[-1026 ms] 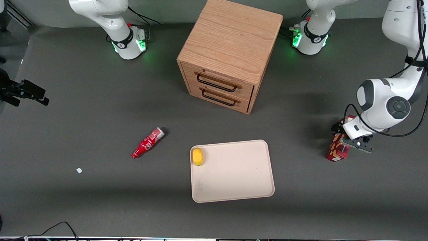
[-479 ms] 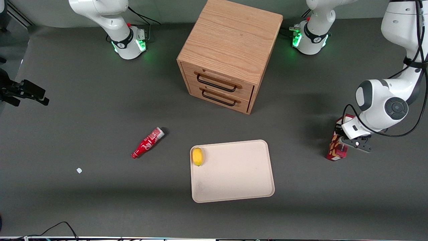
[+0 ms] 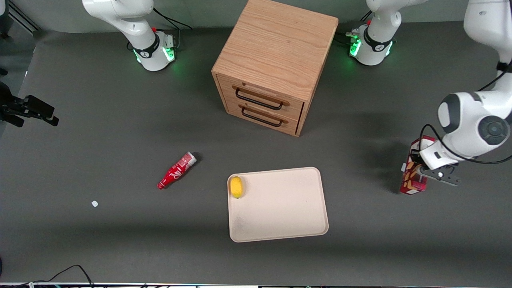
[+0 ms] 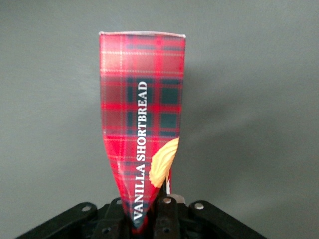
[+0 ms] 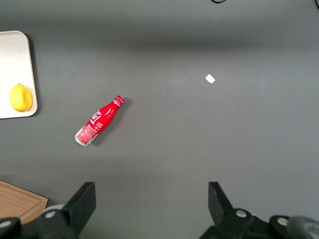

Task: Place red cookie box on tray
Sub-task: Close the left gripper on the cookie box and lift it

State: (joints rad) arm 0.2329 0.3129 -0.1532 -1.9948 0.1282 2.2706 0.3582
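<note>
The red cookie box, in red tartan with a cookie picture, is held lengthwise, a long narrow side down, toward the working arm's end of the table, well apart from the tray. My left gripper is shut around the middle of its length. In the left wrist view the box reaches away from the gripper, with a black finger pressed on each side of it. Whether its lower side touches the table I cannot tell. The cream tray lies flat, nearer the front camera than the cabinet.
A yellow lemon lies on the tray at its edge toward the parked arm. A small red bottle and a white scrap lie on the mat toward the parked arm's end. A wooden drawer cabinet stands farther from the camera.
The left arm has shifted sideways toward the working arm's end, carrying the box a little farther from the tray. Everything else stays put.
</note>
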